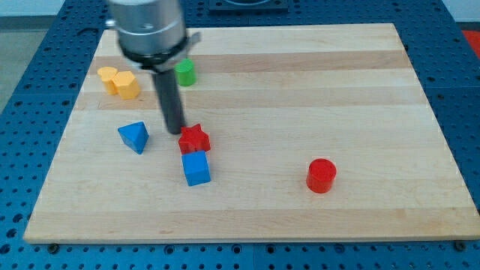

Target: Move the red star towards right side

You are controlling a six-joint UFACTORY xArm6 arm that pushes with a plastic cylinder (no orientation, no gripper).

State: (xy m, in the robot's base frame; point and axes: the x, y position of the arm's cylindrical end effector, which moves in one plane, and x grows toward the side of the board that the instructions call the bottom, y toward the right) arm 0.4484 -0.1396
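The red star [195,139] lies on the wooden board [300,90], left of the middle. My tip [175,132] stands right at the star's left edge, touching or nearly touching it. A blue cube [196,169] sits just below the star, close to it. A blue triangle block [134,136] lies to the left of my tip.
A red cylinder [321,175] stands toward the view's lower right. A green block [184,73] sits near the top, partly behind the rod. A yellow block pair [120,82] lies at the upper left. The board's edges border a blue perforated table.
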